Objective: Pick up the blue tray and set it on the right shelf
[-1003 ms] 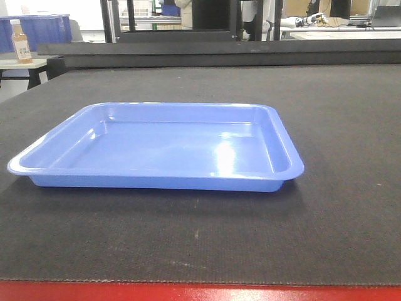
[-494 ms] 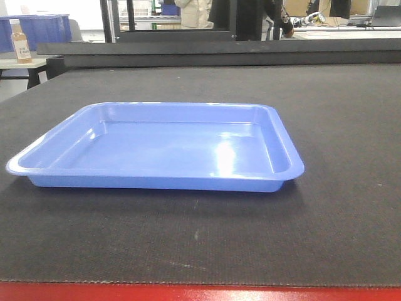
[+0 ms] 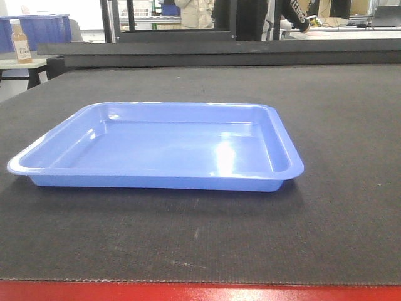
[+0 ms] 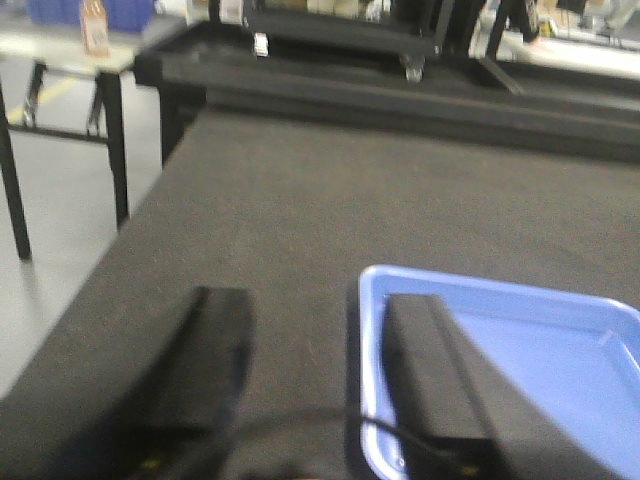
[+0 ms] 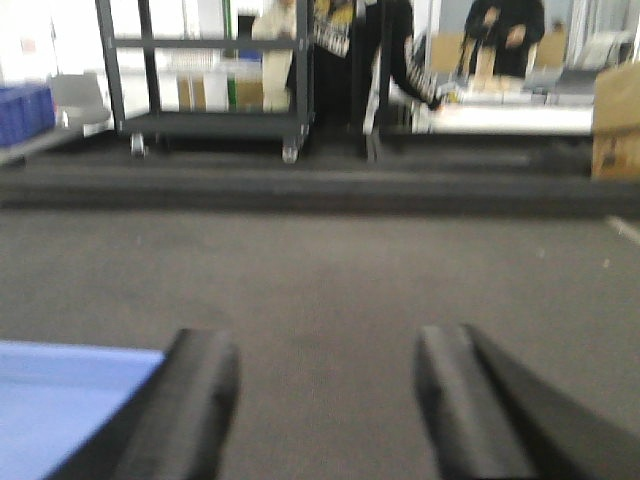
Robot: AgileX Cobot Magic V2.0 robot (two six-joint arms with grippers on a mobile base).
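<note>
Front view: the blue tray lies flat and empty on the dark worktop, a little left of centre; no arm shows here.
Left wrist view: the left tool is spread, with one finger outside the tray's rim and the other over its floor, but it is well above the table, not around the tray's edge. The picture is blurred, but neither finger touches.
Right wrist view: the right tool is spread wide too, with both fingers over bare worktop and the tray's corner just beside the nearer finger.
Right shelf: not seen in any view.
Step in hand: probably lining both tools up on the rim before closing.
Risk, right side: closing from here would catch nothing, because the rim lies outside the gap.
Risk, left side: a one-sided pinch on a glossy flared rim could slip, or the tray could tilt when lifted.
Risk, approach: a finger driven too low could shove the tray across the worktop instead of clearing the rim.
</note>
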